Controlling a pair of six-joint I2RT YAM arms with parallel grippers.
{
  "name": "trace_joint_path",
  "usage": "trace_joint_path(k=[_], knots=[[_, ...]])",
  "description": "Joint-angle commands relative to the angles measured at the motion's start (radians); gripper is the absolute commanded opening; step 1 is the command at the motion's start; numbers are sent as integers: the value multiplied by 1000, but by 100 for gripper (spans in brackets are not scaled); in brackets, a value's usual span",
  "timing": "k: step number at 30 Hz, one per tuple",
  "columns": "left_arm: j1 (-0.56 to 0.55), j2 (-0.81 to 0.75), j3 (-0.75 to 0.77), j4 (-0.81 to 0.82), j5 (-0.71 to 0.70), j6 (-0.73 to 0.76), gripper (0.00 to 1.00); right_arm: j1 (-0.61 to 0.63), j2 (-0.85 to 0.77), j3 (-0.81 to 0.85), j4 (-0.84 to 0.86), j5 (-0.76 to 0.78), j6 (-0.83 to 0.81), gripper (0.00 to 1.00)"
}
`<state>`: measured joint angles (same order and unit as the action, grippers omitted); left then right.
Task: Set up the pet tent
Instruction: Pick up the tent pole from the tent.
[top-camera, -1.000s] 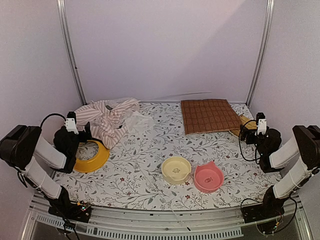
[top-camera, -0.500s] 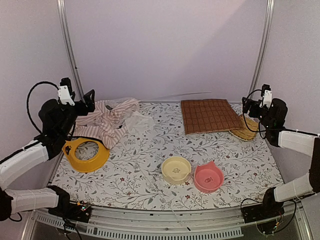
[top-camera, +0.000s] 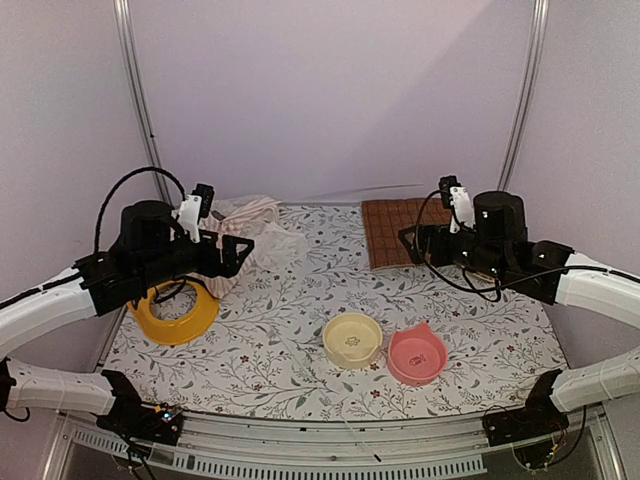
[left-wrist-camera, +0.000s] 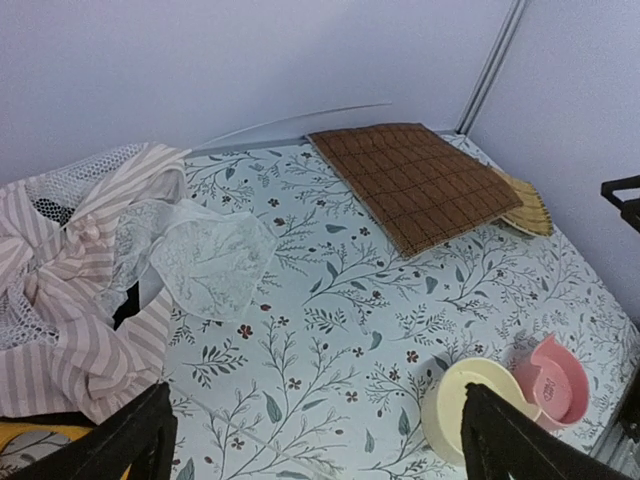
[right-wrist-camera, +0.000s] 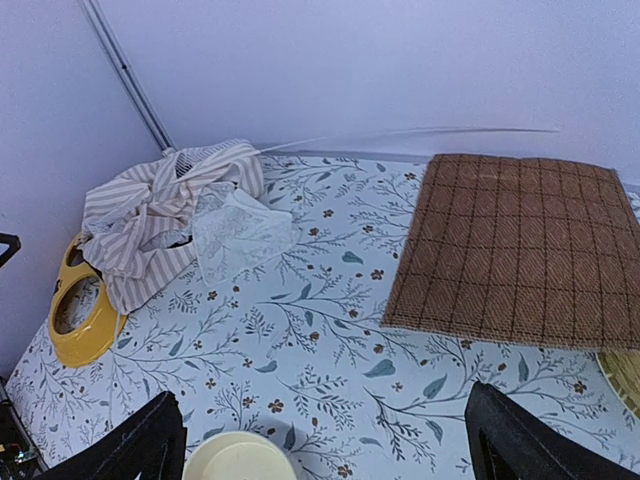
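- Progress on the setup looked close to nil: the pink-and-white striped fabric pet tent (left-wrist-camera: 80, 290), with its white mesh panels, lay as a crumpled, flattened heap at the back left of the floral-printed tabletop (top-camera: 290, 310), with no standing shape at all.
- One mesh panel spilled out of the heap toward the middle of the tabletop. A thin clear pole (right-wrist-camera: 400, 135) arced along the back wall, and where its left end ran could not be told.
- The left gripper (top-camera: 238, 257) hung by the near right side of the heap, jaws spread wide and holding nothing.
- The right gripper (top-camera: 415, 248) hovered over the near left part of the brown quilted square mat (right-wrist-camera: 520, 245), likewise wide apart and empty, well apart from the tent.
- A yellow ring-shaped bowl (top-camera: 185, 320) sat at the heap's near edge, touching it as far as could be told. A round cream bowl (top-camera: 352, 340) and a pink cat-eared bowl (top-camera: 417, 355) stood side by side near the front, away from the fabric.
- By my judgement every step remained: taking hold of the fabric, spreading it out, and raising it on its poles.
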<state>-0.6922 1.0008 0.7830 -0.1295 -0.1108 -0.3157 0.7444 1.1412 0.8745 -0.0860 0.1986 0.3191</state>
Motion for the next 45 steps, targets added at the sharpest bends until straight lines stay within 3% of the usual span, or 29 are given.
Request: trace_joint_path(k=[1, 4, 8, 11, 14, 22, 32, 39, 45], knots=[[6, -32, 32, -118, -159, -174, 99, -7, -88, 17, -245, 259, 130, 99], [59, -58, -1, -73, -150, -232, 99, -23, -144, -32, -295, 333, 276, 99], [101, -74, -51, -13, -151, -285, 99, -42, -200, -103, -166, 143, 215, 99], [156, -36, -10, -105, -130, -348, 99, -42, -181, -115, -119, -2, 210, 99], [208, 14, 13, -131, -34, -341, 99, -41, -119, -86, -136, -121, 201, 99], [256, 140, 37, -183, 58, -320, 99, 22, 21, 8, -179, -325, 143, 99], [363, 123, -77, -138, 123, -330, 93, 258, 215, 137, -266, -358, 80, 99], [383, 113, -107, -95, 140, -332, 92, 446, 280, 95, -259, -377, 145, 92], [387, 102, -115, -70, 166, -343, 92, 558, 385, 68, -245, -421, 220, 75]])
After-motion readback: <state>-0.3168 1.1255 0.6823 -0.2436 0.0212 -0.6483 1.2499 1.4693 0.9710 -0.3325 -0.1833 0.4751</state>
